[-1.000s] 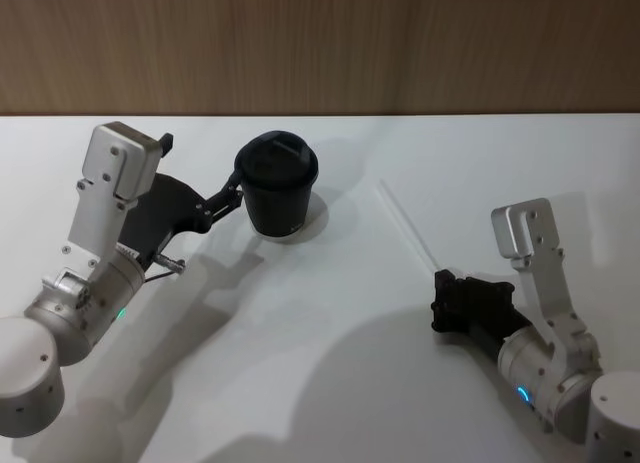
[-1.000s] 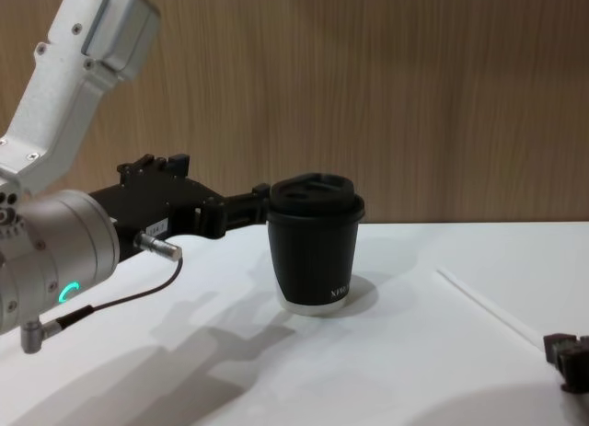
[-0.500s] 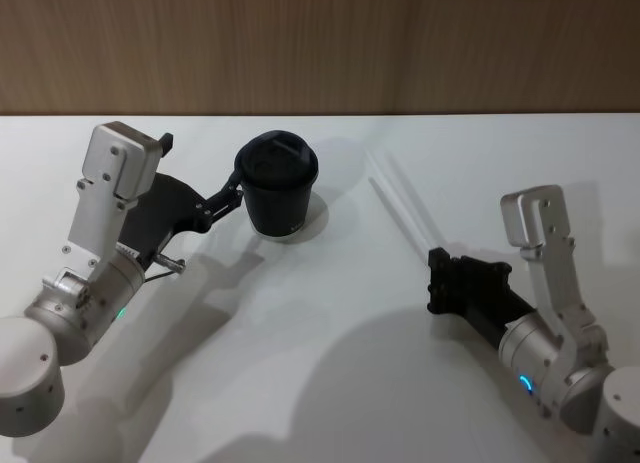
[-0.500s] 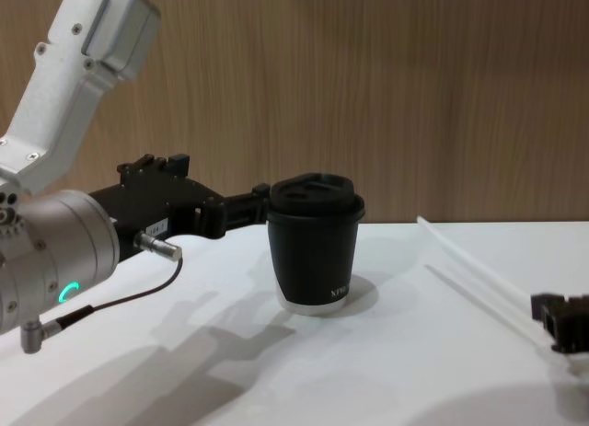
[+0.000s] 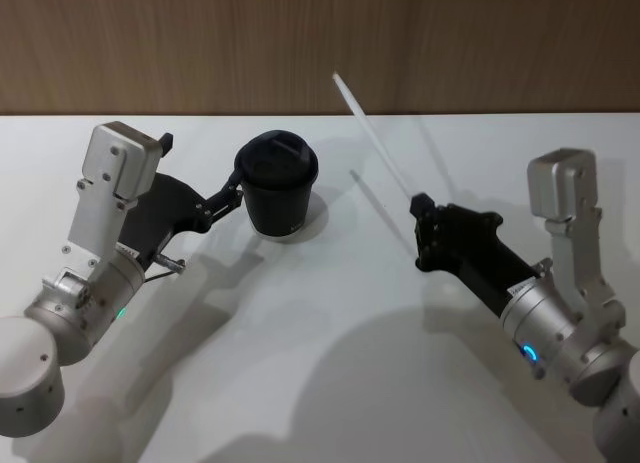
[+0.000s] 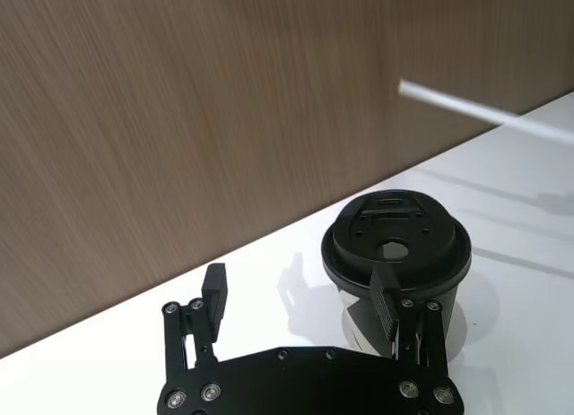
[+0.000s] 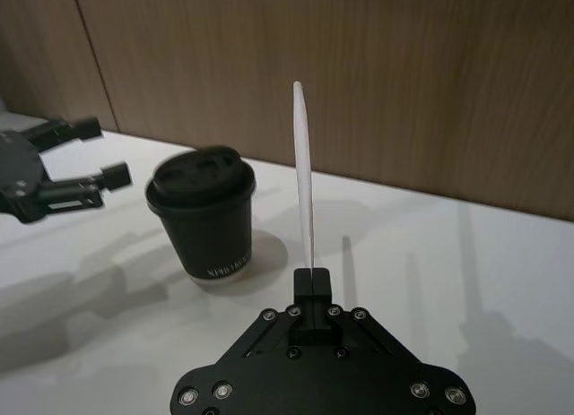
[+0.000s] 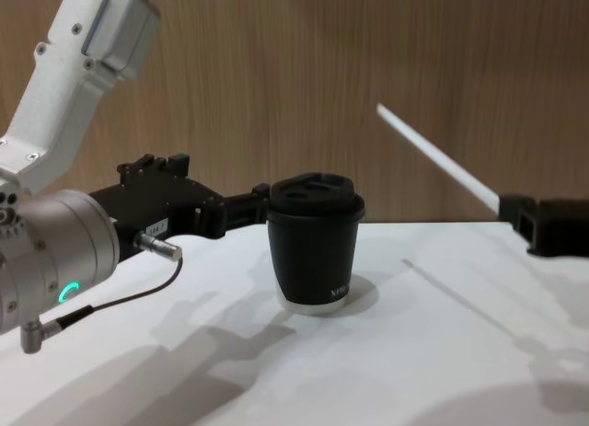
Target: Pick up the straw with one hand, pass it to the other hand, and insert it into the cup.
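The black lidded cup [image 5: 280, 188] stands upright on the white table [image 5: 320, 323], left of centre. My left gripper [image 5: 200, 165] hangs open at its left side, and one fingertip [image 5: 236, 190] sits close against the cup wall. The left wrist view shows the cup [image 6: 395, 249] just beyond that finger, not between the two. My right gripper [image 5: 418, 211] is shut on the lower end of the white straw [image 5: 372, 135]. The straw is up off the table to the right of the cup, slanting up and back. In the right wrist view the straw [image 7: 303, 173] rises straight from the closed tips [image 7: 311, 273].
A wood-panelled wall [image 5: 320, 43] runs along the table's far edge. The straw casts a thin shadow [image 8: 460, 302] on the tabletop right of the cup.
My right gripper has risen and moved toward the cup, lifting the straw off the table so that it slants in the air. The left arm and cup have not moved.
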